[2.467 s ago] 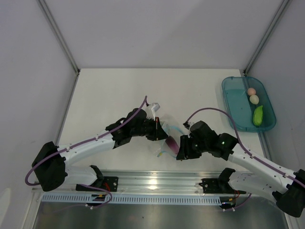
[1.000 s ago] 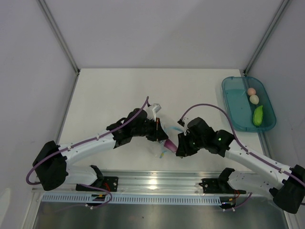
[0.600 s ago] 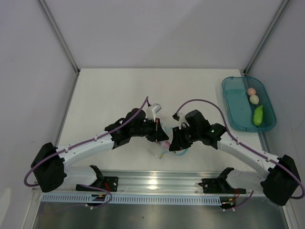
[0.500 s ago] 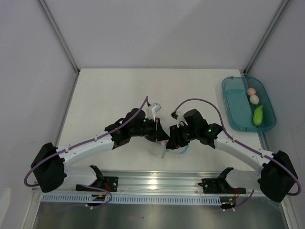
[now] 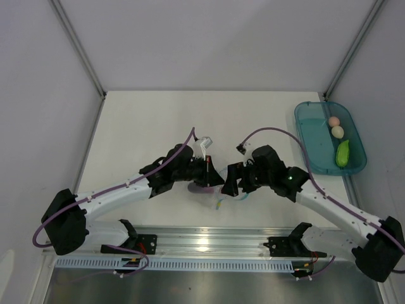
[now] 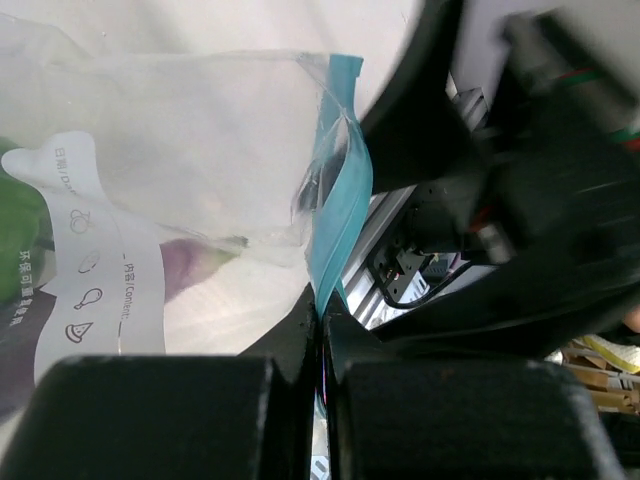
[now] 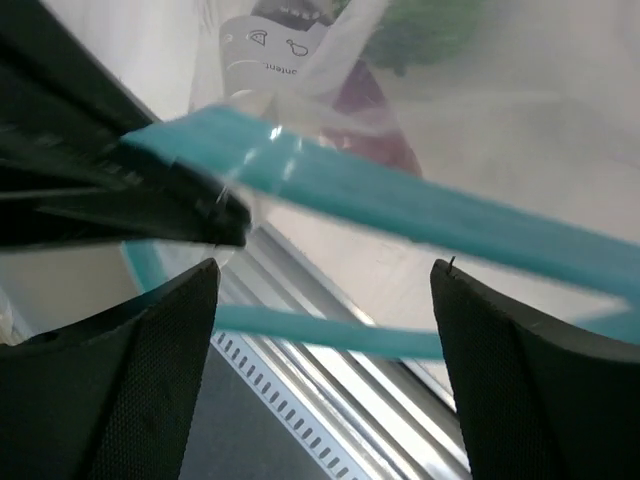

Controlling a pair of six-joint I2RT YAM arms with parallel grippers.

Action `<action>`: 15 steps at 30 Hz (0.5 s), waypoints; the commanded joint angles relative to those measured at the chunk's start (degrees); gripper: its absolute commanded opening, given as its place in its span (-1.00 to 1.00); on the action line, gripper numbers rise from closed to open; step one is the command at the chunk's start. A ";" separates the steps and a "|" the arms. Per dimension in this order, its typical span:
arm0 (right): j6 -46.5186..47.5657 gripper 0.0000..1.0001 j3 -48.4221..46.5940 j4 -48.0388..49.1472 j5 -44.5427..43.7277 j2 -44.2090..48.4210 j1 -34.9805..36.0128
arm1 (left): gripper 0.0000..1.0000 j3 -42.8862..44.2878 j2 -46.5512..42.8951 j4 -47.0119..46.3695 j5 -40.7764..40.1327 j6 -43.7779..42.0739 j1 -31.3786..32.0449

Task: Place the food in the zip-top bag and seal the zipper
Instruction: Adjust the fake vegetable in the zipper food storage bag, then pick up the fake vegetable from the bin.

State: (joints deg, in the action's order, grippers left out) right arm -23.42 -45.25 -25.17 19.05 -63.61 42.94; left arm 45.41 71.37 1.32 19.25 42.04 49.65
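Observation:
The clear zip-top bag (image 6: 200, 150) hangs between my two grippers, and little of it shows in the top view (image 5: 214, 200). My left gripper (image 6: 322, 325) is shut on its teal zipper strip (image 6: 345, 220) and holds the mouth up; from above the left gripper (image 5: 214, 179) is at the table's near middle. My right gripper (image 7: 325, 310) is open and empty at the bag's mouth, with the zipper strip (image 7: 420, 205) crossing in front of its fingers (image 7: 150, 380); from above the right gripper (image 5: 230, 185) faces the left one. The purple eggplant piece (image 7: 365, 110) and the green pepper (image 7: 420, 25) lie inside the bag.
A teal oval tray (image 5: 313, 136) stands at the right edge and holds the pink ball (image 5: 333, 121), the whitish egg (image 5: 338, 132) and the light green long vegetable (image 5: 342, 154). The metal rail (image 5: 202, 240) runs along the near edge, just below the bag.
My right gripper carried the purple piece left to the bag mouth and let it go inside; it is now open and drawn back slightly. The left gripper kept hold of the zipper strip.

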 commanded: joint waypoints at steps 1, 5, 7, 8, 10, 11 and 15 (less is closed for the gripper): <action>-1.19 0.79 -4.49 -8.12 -9.10 7.18 -1.10 | -0.99 0.91 -1.41 -1.76 -1.14 0.41 0.36; -3.20 0.89 -8.53 -17.78 -14.20 10.96 -2.07 | -0.99 1.88 -1.41 2.71 -4.65 -0.82 0.27; -4.26 0.98 -11.15 -19.91 -18.84 10.97 -2.77 | -0.99 2.14 -1.68 3.69 -6.05 -1.26 0.19; -5.40 0.99 -11.69 -21.22 -22.87 10.97 -3.03 | -0.99 2.23 -1.94 3.77 -6.41 -1.26 0.10; -9.79 0.99 -12.83 -22.98 -33.66 10.53 -4.60 | -0.99 1.53 -2.55 2.90 -6.50 -1.61 0.10; -10.67 0.99 -13.45 -23.26 -35.55 10.09 -5.84 | -0.99 1.26 -3.08 2.55 -6.24 -1.61 0.10; -13.56 0.99 -17.49 -23.17 -38.03 5.01 -17.33 | -0.99 0.30 -3.43 2.02 -4.83 -1.96 0.10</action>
State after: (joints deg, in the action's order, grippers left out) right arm -32.03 -58.52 -46.15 -10.22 -55.64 31.70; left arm 45.43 69.93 4.54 14.15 41.47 49.74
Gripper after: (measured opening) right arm 0.993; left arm 0.005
